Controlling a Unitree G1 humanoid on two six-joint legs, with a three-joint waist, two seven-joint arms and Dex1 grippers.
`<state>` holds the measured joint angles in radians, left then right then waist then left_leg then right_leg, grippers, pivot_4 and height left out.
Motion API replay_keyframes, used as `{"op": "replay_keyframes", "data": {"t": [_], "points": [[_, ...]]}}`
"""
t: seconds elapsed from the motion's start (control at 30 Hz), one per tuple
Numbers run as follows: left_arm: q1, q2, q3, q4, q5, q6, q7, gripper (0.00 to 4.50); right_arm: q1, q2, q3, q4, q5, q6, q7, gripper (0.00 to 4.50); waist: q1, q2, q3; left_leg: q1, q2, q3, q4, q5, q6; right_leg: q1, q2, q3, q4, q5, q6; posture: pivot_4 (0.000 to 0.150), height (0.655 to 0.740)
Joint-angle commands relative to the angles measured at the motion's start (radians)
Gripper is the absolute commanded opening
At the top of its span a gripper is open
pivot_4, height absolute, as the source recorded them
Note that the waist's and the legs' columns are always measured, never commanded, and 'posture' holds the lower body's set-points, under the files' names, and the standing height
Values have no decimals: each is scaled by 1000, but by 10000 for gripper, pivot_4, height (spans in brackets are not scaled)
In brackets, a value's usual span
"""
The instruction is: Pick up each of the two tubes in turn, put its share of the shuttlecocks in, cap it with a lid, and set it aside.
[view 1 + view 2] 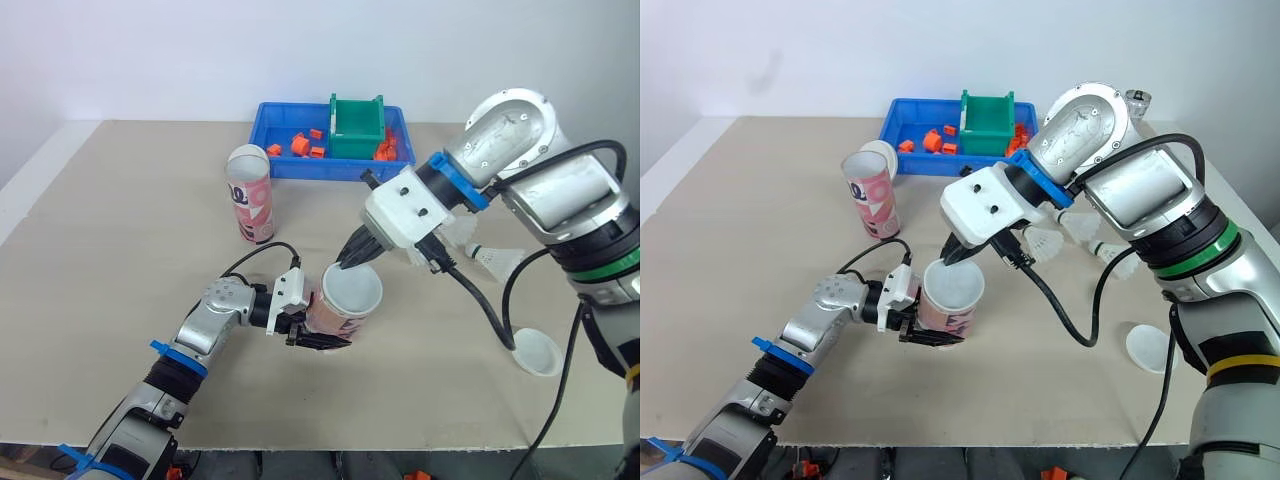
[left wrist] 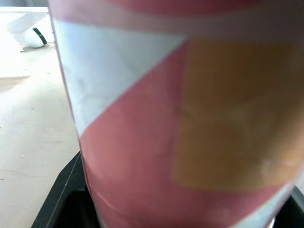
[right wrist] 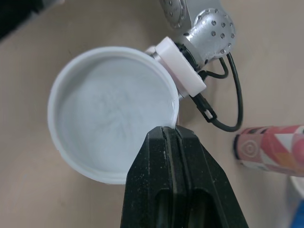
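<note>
My left pincer (image 1: 320, 340) grasps the tube (image 1: 325, 315), lid (image 1: 352, 290) on top; my right pincer (image 1: 351, 263), clenched shut, touches the lid's rim at 12 o'clock.

We find no word, number or brand that we can read anywhere on the counter (image 1: 120, 250). The tube (image 1: 330, 318) gripped in the left claw (image 1: 320, 340) bears pink, white and orange shapes, seen close in the left wrist view. The standing tube (image 1: 252, 210) carries a small dark round mark, too small for us to make out any lettering.
</note>
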<state>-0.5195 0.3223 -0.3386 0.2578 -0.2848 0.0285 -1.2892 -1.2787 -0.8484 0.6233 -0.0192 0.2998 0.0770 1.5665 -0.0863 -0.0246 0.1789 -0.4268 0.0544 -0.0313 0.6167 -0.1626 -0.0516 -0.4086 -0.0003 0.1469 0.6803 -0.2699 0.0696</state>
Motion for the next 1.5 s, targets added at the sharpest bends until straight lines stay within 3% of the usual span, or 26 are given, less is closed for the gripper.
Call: {"op": "replay_keyframes", "data": {"t": [0.03, 0.13, 0.33, 0.53, 0.73, 0.77, 0.8, 0.83, 0.9, 1.0, 1.5], "points": [[34, 40, 16, 53, 37, 38, 25, 29494, 34, 13, 8, -20, -79, -42, 48, 1178, 0, 0, 0, 0, 0, 0, 0, 0, 0, 0, 0, 0, 0, 0, 0, 1500, 7309], [36, 41, 17, 50, 36, 41, 28, 29494, 57, 27, -12, -37, -103, -53, 48, 10621, 0, -1, -1, 1, 0, 0, 0, 0, 0, 1, 0, 0, 0, 0, 0, 1500, 7309], [35, 42, 16, 52, 34, 43, 30, 29494, 97, 80, -77, -76, -109, 18, 26, 37678, 0, -2, -1, 3, 0, 0, 1, 0, 0, 2, 0, 0, 0, 1, 0, 1500, 7309], [34, 38, 14, 53, 32, 43, 28, 29494, 37, 143, -237, 15, -11, 220, -20, 37678, -3, -3, -2, 3, 1, 1, 1, 0, 0, 1, 0, 0, 0, 2, -2, 1500, 7309], [35, 38, 13, 54, 35, 41, 25, 29494, 11, 99, -351, 40, 85, 345, 29, 37678, -3, -3, -1, 2, 1, 1, 0, 0, 0, 1, 0, 0, 0, 2, -2, 1500, 7309], [34, 39, 13, 55, 35, 40, 24, 29494, 21, 92, -355, 33, 87, 352, 31, 32719, -3, -3, -1, 2, 1, 1, 0, 0, 0, 1, 0, 0, 0, 2, -2, 1500, 7309], [34, 39, 13, 57, 36, 39, 22, 29494, 33, 87, -356, 27, 85, 361, 26, 31457, -3, -3, -1, 2, 1, 1, 0, 0, 0, 1, 0, -1, 0, 2, -2, 1500, 7309], [33, 40, 13, 59, 36, 38, 21, 29494, 42, 82, -354, 20, 82, 363, 24, 24734, -3, -3, -1, 2, 1, 1, 0, 0, 0, 1, 0, -1, 0, 2, -2, 1500, 7309], [29, 41, 14, 63, 37, 36, 18, 29494, 77, 71, -348, -1, 76, 337, 38, 16932, -4, -3, -1, 2, 1, 1, 0, 0, 0, 1, 0, -1, 0, 2, -2, 1500, 7309], [24, 41, 14, 68, 38, 34, 15, 29494, 108, 66, -342, -18, 65, 316, 43, 1562, -4, -3, -1, 2, 1, 1, 0, 0, 0, 0, 0, -1, 0, 3, -2, 1500, 7309], [6, 40, 16, 95, 43, 14, 2, 29494, 192, 90, -130, -118, -51, 227, 48, 720, -5, -3, -1, 2, 1, 1, 0, 0, 0, 0, 0, -1, 0, 3, -2, 1500, 7309]]}}
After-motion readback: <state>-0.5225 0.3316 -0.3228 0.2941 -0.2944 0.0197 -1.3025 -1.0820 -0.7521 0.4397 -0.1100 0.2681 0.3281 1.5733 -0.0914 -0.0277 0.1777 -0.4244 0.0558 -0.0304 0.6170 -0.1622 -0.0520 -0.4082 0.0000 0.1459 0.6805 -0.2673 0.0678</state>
